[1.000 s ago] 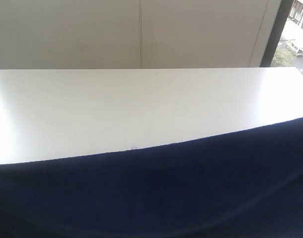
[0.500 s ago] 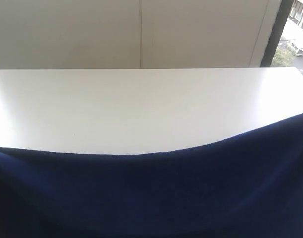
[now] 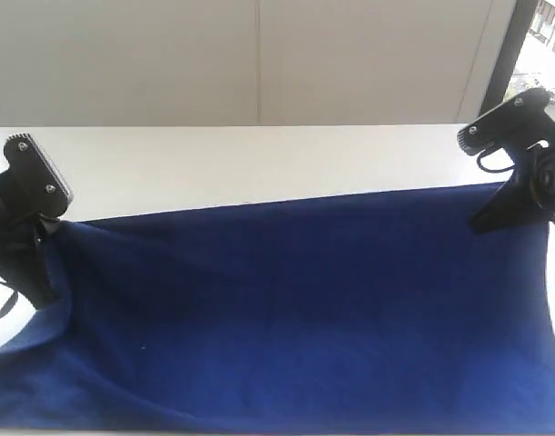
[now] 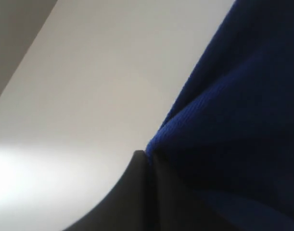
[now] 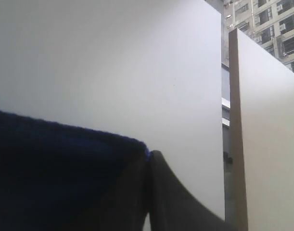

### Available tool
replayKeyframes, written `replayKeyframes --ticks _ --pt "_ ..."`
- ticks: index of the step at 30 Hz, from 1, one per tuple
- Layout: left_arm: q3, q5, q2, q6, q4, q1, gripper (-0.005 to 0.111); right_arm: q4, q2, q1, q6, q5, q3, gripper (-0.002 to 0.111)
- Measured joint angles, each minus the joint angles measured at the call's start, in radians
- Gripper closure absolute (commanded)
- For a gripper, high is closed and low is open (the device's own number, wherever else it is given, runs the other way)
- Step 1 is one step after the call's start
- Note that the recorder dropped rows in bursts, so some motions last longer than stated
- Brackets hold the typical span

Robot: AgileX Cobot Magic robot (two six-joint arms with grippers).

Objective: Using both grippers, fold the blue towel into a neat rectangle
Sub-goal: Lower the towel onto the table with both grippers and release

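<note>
White tabletop (image 3: 259, 163) is carrying the blue towel (image 3: 295, 309), with each far corner pinched in a pincer.

Spreading across nearly the tabletop's whole width, the towel is running its held edge across the tabletop's middle and trailing its loose body toward the tabletop's near edge. It is looking plain, deep royal blue, with creases fanning from the left corner; no tag is showing. Being soft, light and limp, it is likely sagging wherever unsupported, so the corners are the sensible holds, pulled evenly. The left pincer (image 3: 52, 221), by the tabletop's left end, and the right pincer (image 3: 518, 186), by its right end, are both clamping tight on cloth.
</note>
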Motion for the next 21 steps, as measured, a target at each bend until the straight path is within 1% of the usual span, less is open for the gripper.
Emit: replayKeyframes --ticks 1,2,3,5,6,8,10,11,17,19,21 --pt "-0.018 -0.037 0.059 0.000 0.002 0.022 0.106 -0.049 0.050 -0.010 0.040 -0.013 -0.029 0.108" --pt "-0.035 -0.074 0.108 0.001 0.005 0.041 0.101 -0.075 0.087 -0.014 0.059 -0.029 -0.055 0.107" --pt "-0.060 -0.118 0.167 0.003 0.007 0.054 0.093 -0.097 0.138 -0.021 0.069 -0.048 -0.084 0.103" --pt "-0.122 -0.147 0.265 0.004 0.010 0.062 0.069 -0.114 0.226 -0.027 0.076 -0.057 -0.134 0.089" --pt "-0.150 -0.151 0.300 0.004 0.010 0.066 0.055 -0.114 0.266 -0.032 0.076 -0.044 -0.153 0.079" --pt "-0.208 -0.151 0.362 0.004 0.010 0.070 0.044 -0.116 0.321 -0.038 0.080 -0.021 -0.192 0.068" --pt "-0.242 -0.151 0.389 0.004 0.010 0.073 0.040 -0.118 0.350 -0.039 0.080 0.000 -0.213 0.061" --pt "-0.259 -0.151 0.397 0.004 0.010 0.073 0.040 -0.118 0.355 -0.042 0.080 0.015 -0.219 0.061" --pt "-0.314 -0.154 0.386 0.050 -0.014 0.073 0.040 -0.121 0.348 -0.042 0.082 0.126 -0.239 0.061" --pt "-0.318 -0.133 0.362 0.091 -0.051 0.073 0.040 -0.091 0.320 -0.042 0.082 0.147 -0.239 0.061" --pt "-0.320 -0.091 0.317 0.157 -0.123 0.073 0.041 -0.037 0.281 -0.042 0.072 0.156 -0.239 0.061"
